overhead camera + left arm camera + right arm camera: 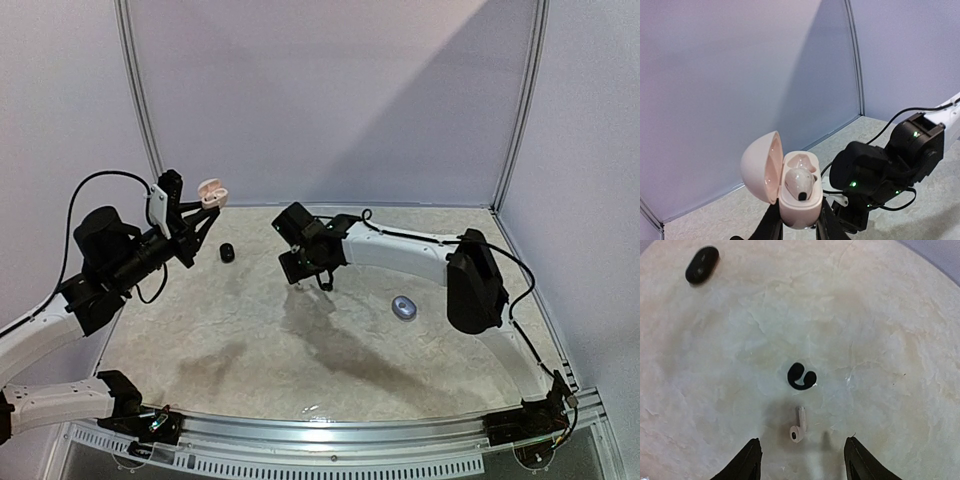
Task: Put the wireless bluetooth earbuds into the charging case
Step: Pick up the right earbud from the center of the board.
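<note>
The wireless bluetooth earbuds are split: in the top view, your left gripper (207, 205) is holding the pink charging case (211, 193) aloft, well left of the right gripper (312, 280), with a black case (227, 252) on the table (260, 350) between them and a grey case (404, 307) farther right

Left wrist view: the jaws are clamping the pink case, lid (761, 166) open; one white earbud (800, 182) is sitting inside, the other socket (802, 161) looking empty

Right wrist view: your right fingers (747, 460) are standing apart, holding nothing, over the loose white earbud (798, 426), with a black earbud (801, 377) just beyond it. Centre on the white one before you are closing
</note>
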